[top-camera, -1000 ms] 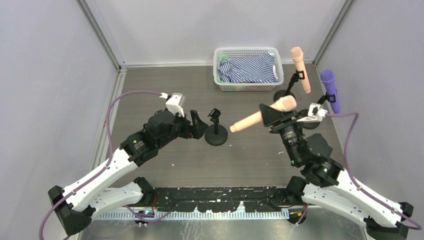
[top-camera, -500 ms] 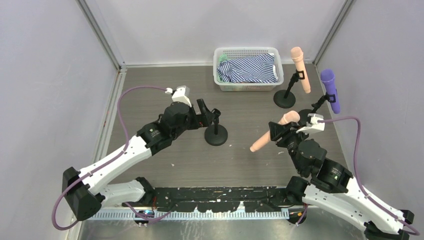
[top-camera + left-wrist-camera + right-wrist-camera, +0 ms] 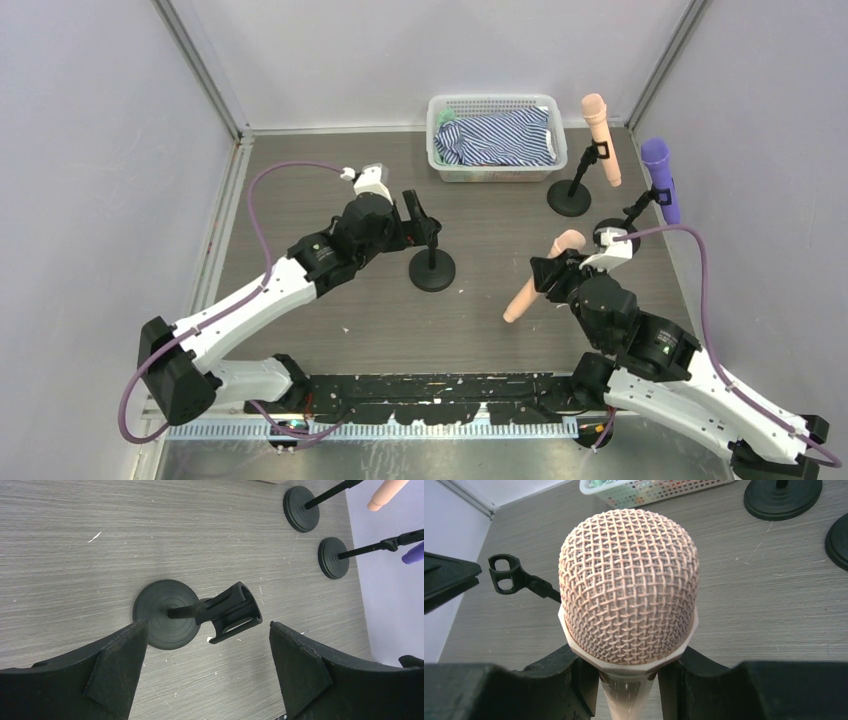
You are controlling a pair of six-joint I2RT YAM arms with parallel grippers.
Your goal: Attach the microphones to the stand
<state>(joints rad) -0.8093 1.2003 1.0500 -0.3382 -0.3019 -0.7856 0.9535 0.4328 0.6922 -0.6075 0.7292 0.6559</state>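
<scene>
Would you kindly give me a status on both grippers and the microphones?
Left gripper open, facing empty black stand clip. Right gripper shut on peach-pink mesh-headed microphone, not yet clipped. Nothing seen between them.

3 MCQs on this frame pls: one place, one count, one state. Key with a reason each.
1. Where is the basket? A far side; B by the arm bases; C left side.
2. How many mics are clipped into stands? A one; B two; C three.
3. The right fingers are: A open and empty; B shut on a peach mic; C shut on a cloth.

Key:
1 A: it sits at the far side, near the back wall.
2 B: the back mic and the purple mic are clipped in; the middle stand is bare.
3 B: the right wrist view shows the fingers clamped just under its head.
</scene>
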